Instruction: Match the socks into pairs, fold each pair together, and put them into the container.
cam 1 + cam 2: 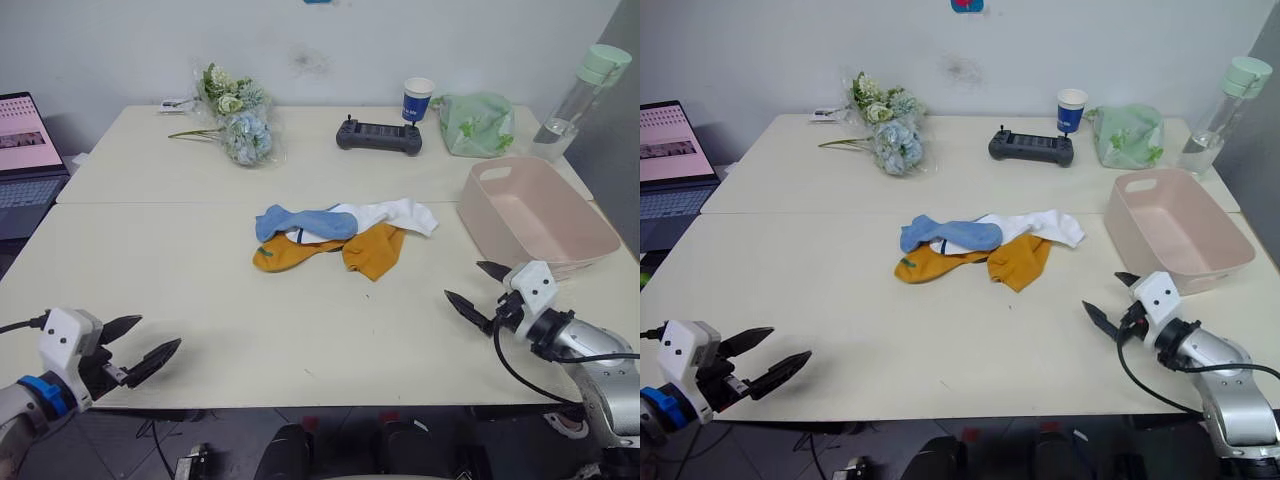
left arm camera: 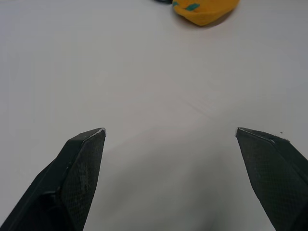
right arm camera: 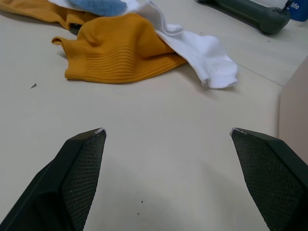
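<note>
Pale surface (image 1: 200,270) with the socks (image 1: 340,238) all heaped in one tangle mid-table, blue on top, white poking out toward the robot's right and the mustard ones underneath, so nothing's been matched or folded yet by the look of it. Both the left gripper (image 1: 140,345) and the right gripper (image 1: 480,287) hover near the front edge, well apart from the pile, fingers spread wide and holding nothing. Next up is probably reaching in and peeling one sock off to find its mate; the pink container (image 1: 540,215) to the right looks empty.
</note>
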